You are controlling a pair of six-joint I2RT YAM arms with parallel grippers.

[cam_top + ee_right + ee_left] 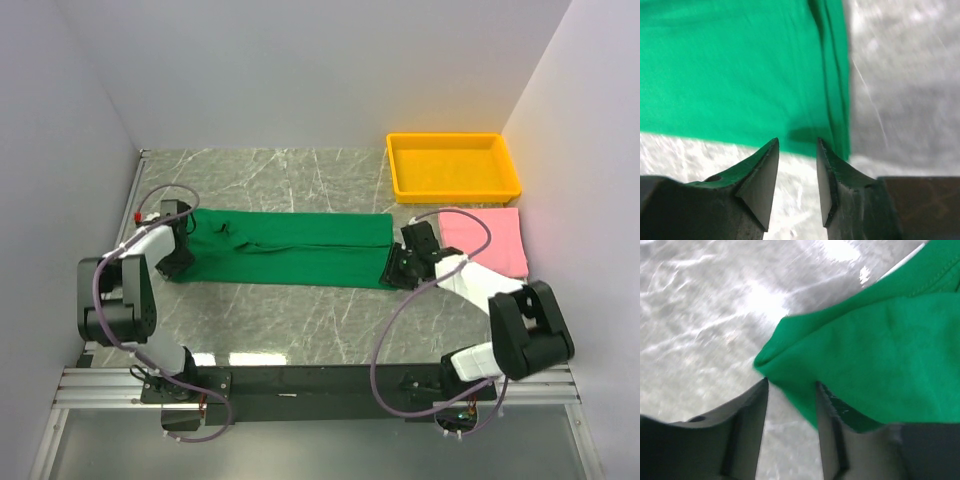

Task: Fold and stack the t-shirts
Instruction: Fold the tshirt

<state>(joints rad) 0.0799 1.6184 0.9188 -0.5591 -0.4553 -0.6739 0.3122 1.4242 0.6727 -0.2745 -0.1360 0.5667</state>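
across the middle of the desk point(300, 325): i have the green t-shirt point(290, 245) lying flat as one long band, running left to right, with a few creases near its left end.
green t-shirt, edges: my right wrist view shows a doubled hem at its right end; my left wrist view shows its left near corner as a soft rounded fold.
pink t-shirt point(495, 240): a flat folded rectangle on the desk, to the right of the green one and apart from it, just in front of the yellow tray point(455, 139).
yellow tray: at the far right of the desk, close to the right wall.
left gripper point(790, 383): down at the green t-shirt's left near corner. jaws parted, with the cloth corner lying between the tips and running beneath one of the fingers point(832, 450). i see nothing pinched.
right gripper point(797, 142): low at the green t-shirt's right near corner, between the two t-shirts. jaws parted with bare desk showing between them; the green edge is just ahead of the tips, not gripped.
arms: one at each end of the green band.
stack: the two t-shirts lie side by side, not one on the other.
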